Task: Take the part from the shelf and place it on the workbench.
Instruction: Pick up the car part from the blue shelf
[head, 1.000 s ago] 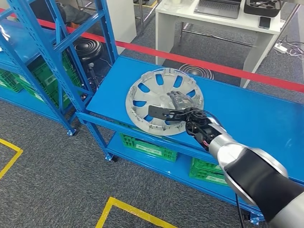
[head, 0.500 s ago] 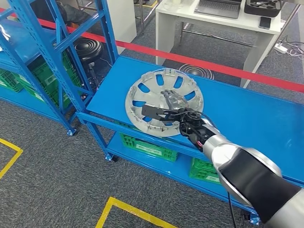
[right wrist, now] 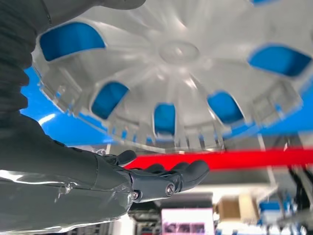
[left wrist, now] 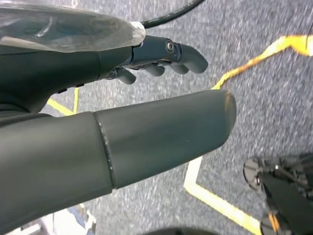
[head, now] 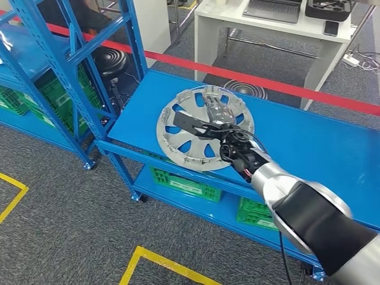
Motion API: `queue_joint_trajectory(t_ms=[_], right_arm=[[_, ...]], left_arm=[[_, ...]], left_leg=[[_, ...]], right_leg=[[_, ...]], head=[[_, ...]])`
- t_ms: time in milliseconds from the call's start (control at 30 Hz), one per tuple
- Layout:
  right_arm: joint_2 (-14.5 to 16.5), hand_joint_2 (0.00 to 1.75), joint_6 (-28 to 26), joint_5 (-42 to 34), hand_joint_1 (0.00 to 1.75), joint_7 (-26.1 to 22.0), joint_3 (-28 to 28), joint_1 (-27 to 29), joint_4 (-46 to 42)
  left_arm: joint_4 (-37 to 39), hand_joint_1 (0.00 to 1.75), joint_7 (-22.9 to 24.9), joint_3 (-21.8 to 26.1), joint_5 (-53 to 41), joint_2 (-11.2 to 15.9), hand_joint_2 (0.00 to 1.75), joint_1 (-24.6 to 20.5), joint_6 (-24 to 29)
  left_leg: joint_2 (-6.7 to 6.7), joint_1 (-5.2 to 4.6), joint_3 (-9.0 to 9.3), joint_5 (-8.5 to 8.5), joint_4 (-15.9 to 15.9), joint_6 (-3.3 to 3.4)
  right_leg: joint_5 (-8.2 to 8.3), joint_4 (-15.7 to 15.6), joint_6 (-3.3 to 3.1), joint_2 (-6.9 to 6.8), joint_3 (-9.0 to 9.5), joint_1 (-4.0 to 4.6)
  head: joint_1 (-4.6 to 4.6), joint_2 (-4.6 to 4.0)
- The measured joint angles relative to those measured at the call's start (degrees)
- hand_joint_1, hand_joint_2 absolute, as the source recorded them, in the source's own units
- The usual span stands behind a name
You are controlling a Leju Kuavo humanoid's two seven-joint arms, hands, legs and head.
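You saw the blue workbench [head: 313,148] carrying the silver wheel cover [head: 179,142], which lay flat near its left front corner. The right hand [head: 211,119] hovered over the cover's centre, fingers [right wrist: 184,176] extended and close together, gripping nothing. The left hand [left wrist: 162,54] hung above the carpet, fingers loosely spread and holding nothing.

A: Look at that right arm [head: 287,190], polished silver shell running into a black matte sleeve, thin black cable trailing beneath.

B: And the dark many-fingered right hand [head: 214,122], exposed red wiring at the wrist. Left hand [left wrist: 162,54]: thick grey thumb, small silver screw.
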Motion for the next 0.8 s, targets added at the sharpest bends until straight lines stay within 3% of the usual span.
queue_joint_trajectory(t_ms=[100, 200, 433, 800], right_arm=[[0.1, 1.75, 0.0, 0.1, 0.00, 1.5, -0.9, 1.5, -3.0], [0.5, 1.75, 3.8, 1.6, 0.00, 4.5, -1.3, 3.1, -5.4], [4.7, 1.75, 8.7, 5.3, 0.00, 11.0, -0.6, 6.0, -6.8], [6.8, 1.75, 10.3, 6.2, 0.00, 13.2, -0.4, 7.8, -6.8]], left_arm=[[0.0, 0.00, 0.3, -0.4, -0.9, 0.7, 0.00, -0.7, -0.2], [0.0, 0.00, 1.2, -0.9, -2.2, 1.3, 0.00, -1.5, -0.4], [0.0, 0.00, 2.8, -2.0, -4.4, 2.1, 0.00, -2.7, -0.1], [0.0, 0.00, 3.5, -2.4, -5.1, 3.0, 0.00, -2.8, 0.0]], left_leg=[[-0.03, 0.01, 0.00, 0.00, 0.0, 0.00], [-0.01, 0.01, 0.00, 0.00, 0.0, -0.01], [0.02, 0.01, 0.00, 0.00, 0.0, -0.01], [0.02, 0.01, -0.02, -0.01, 0.0, -0.02]], right_leg=[[0.00, 0.0, 0.00, -0.03, 0.02, 0.03], [-0.01, 0.0, -0.01, 0.01, 0.02, 0.02], [-0.02, 0.0, -0.02, 0.01, -0.01, 0.02], [-0.03, 0.0, -0.04, 0.02, 0.00, -0.01]], head=[[-0.02, 0.00], [-0.02, 0.00], [-0.02, 0.00], [-0.02, 0.00]])
